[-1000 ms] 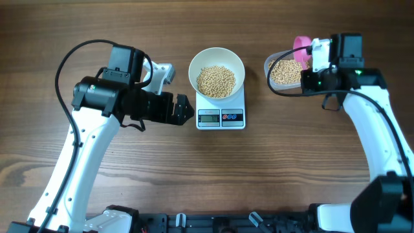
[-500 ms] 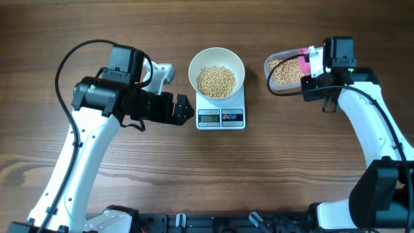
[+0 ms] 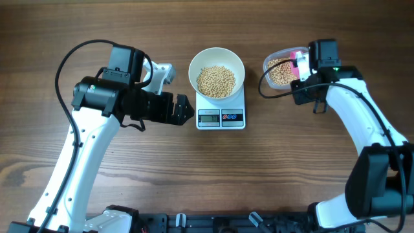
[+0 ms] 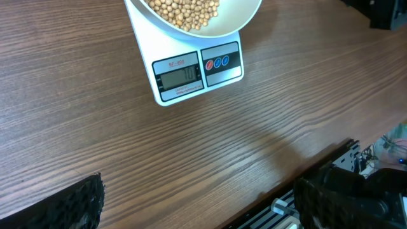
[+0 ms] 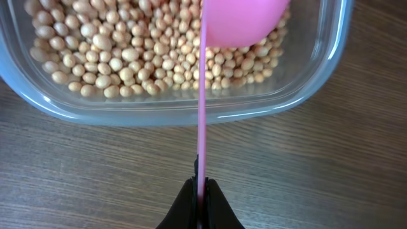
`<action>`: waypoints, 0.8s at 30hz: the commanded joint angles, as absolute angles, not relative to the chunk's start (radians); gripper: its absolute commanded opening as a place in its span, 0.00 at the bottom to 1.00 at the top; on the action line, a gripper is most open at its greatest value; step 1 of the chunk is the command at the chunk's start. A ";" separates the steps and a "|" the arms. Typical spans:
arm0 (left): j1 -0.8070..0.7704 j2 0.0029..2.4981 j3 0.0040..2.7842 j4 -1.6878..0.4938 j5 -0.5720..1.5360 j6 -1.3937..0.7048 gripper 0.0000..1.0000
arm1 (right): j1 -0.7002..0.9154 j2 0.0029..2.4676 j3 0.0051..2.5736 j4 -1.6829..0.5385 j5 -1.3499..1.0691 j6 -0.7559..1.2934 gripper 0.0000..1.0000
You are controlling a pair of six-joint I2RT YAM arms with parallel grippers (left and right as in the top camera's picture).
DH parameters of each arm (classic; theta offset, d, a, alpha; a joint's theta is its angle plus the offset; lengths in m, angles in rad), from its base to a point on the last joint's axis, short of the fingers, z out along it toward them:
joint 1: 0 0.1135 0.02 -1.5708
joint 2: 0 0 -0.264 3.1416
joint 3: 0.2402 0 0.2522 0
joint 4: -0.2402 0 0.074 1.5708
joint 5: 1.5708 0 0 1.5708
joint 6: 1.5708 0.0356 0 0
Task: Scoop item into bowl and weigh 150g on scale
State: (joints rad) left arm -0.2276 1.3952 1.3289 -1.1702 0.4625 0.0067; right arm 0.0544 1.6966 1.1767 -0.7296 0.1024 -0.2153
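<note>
The white bowl (image 3: pixel 194 65) of beans (image 3: pixel 215 81) sits on the scale (image 3: pixel 220 118) at the middle of the bench (image 3: pixel 291 168). Just left of it, the left end effector (image 3: pixel 186 109) hangs with its fingers spread wide, holding nothing. At far right, the right end effector (image 5: pixel 201 194) pinches the thin handle of a pink scoop (image 5: pixel 241 19) (its cup is over more beans in the clear tub (image 5: pixel 191 114)).

A brown wood-grain counter (image 3: pixel 207 175) fills the overhead view — its grain runs side to side, evenly lit, with only soft shadows. Along its near edge runs a black metal rail (image 3: pixel 213 225).
</note>
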 commanded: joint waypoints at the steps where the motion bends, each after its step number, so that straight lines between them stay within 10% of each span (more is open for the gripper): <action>1: -0.232 1.404 1.329 -1.168 0.478 0.023 1.00 | 0.086 1.764 1.157 -0.736 0.033 -0.232 0.04; 24: -0.232 1.404 1.329 -1.168 0.478 0.022 1.00 | 0.073 1.756 1.389 -0.851 -0.023 -0.098 0.04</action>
State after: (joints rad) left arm -0.2276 1.3952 1.3289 -1.1702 0.4625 0.0067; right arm 0.0769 1.7466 1.3071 -0.8204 -0.0471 -0.1158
